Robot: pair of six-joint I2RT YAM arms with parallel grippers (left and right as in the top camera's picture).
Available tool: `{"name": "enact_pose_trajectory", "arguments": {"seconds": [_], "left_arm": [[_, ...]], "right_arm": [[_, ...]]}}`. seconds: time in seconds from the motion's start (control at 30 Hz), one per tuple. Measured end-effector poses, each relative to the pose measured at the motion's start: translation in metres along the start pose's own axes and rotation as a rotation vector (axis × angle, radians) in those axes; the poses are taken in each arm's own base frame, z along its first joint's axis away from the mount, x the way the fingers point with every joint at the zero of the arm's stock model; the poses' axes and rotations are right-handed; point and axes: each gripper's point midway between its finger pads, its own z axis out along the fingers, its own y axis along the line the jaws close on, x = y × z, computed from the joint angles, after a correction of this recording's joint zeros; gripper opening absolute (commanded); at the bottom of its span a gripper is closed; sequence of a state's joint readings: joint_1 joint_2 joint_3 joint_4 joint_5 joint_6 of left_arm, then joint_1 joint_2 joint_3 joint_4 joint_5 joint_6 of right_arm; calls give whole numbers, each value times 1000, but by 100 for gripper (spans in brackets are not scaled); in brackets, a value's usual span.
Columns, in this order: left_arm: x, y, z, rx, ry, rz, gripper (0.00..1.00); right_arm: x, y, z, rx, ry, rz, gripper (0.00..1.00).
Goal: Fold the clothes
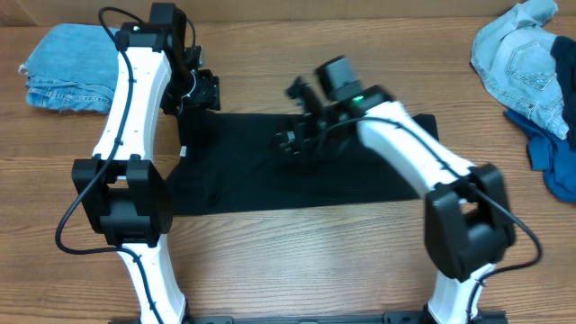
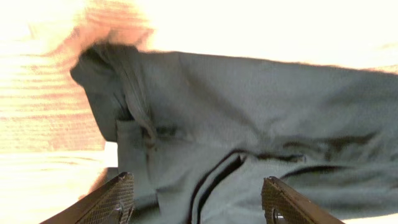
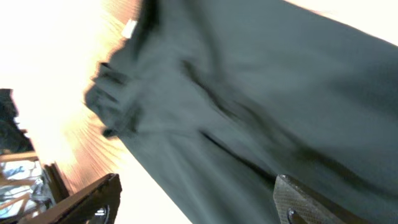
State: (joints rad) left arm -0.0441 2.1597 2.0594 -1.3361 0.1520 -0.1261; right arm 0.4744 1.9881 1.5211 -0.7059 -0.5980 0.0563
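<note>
Both grippers stood with fingers apart and nothing between them. The left gripper (image 1: 200, 90) hung over the far left corner of the cloth, and the right gripper (image 1: 299, 135) hung over its far edge near the middle.

Under both, on the brown wooden table (image 1: 315, 261), lay the large black short-sleeved cotton T-shirt (image 1: 243, 180). It was spread as a flat, wide band, so it looked part-folded, with the next hold not yet taken. Well out past the right gripper's outer side sat the rumpled light-blue denim heap (image 1: 522, 58), with the royal-blue garment (image 1: 549, 157) touching its near side. Beyond the left gripper's outer side rested the folded light-blue denim stack (image 1: 63, 67).

To do the step well, each gripper would likely need to come down onto the band's edge and pinch every layer there, not only the top one. The two should lift level with each other so the fold line runs straight. The bunched corner under the left gripper probably wants flattening first.

Only the overhead view gave the shirt's whole outline and the other clothes. Only the left wrist view showed the crumpled sleeve, its seam and the creases directly below its fingers. The right wrist view caught the small white tag (image 3: 129, 28) only as a blurred patch, where the overhead view showed a mere speck. Glare washed out the table in both wrist views.
</note>
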Motion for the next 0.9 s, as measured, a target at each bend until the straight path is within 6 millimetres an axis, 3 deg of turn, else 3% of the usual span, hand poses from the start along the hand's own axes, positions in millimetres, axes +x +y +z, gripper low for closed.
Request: {"name": "enact_pose_trajectory", "arguments": {"seconds": [0.27,0.37,0.47,0.63,0.73,0.83,0.9], "left_arm": [[-4,1,8,0,0,-3,69],[2,0,22,14,50,-2,66],[21,-8,35,77,153,19,63],[41,-25,53,195,272,38,57],[46,-33,58,243,300,63,58],[48,-40,58,268,305,103,59],[49,-40,60,248,305,129,60]], "right_arm": [[8,54,71,-92,22,-64,81],[6,57,75,-80,11,-56,79],[8,52,75,-59,18,-29,76],[2,24,63,-10,5,42,75],[-6,-12,44,31,-22,120,76],[-13,-63,11,81,-60,235,76],[-16,-87,-10,101,-89,291,76]]}}
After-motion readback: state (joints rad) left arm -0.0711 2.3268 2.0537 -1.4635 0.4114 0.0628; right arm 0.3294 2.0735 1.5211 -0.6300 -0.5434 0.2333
